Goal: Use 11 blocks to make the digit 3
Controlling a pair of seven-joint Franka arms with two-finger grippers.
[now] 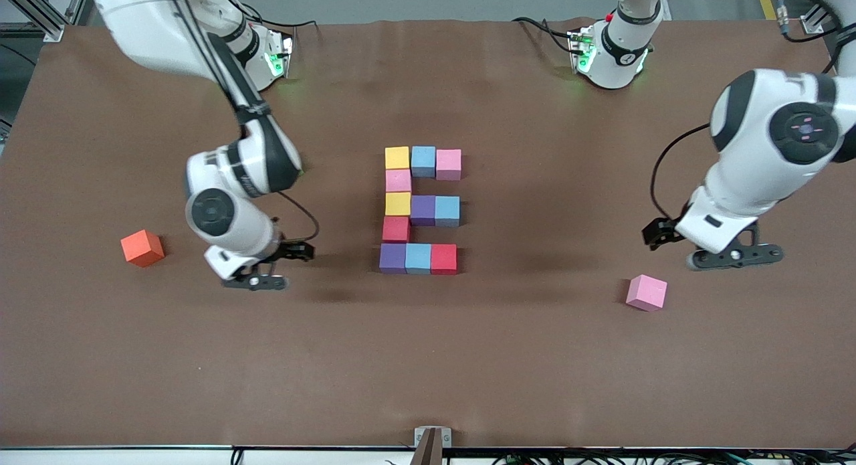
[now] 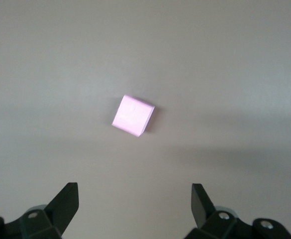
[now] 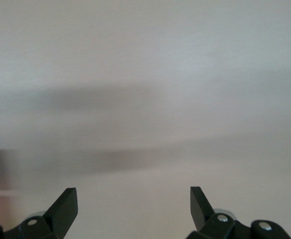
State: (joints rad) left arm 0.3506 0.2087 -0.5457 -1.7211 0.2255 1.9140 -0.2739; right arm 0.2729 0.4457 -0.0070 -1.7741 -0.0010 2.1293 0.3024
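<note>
eleven touching blocks [image 1: 420, 211], e-shaped, mid-table

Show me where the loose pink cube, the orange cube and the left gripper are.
loose pink cube [image 1: 647, 292], front view, top face.
orange cube [image 1: 142, 247], front view, top face.
left gripper [image 2: 135, 206], left wrist view, midway between its open fingertips.

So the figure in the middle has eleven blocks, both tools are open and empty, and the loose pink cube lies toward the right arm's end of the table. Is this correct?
Not quite. The loose pink cube lies toward the left arm's end of the table, close to the left tool, as the front view shows. The rest holds: the figure has eleven blocks, and the left tool and right tool are open and empty.
</note>
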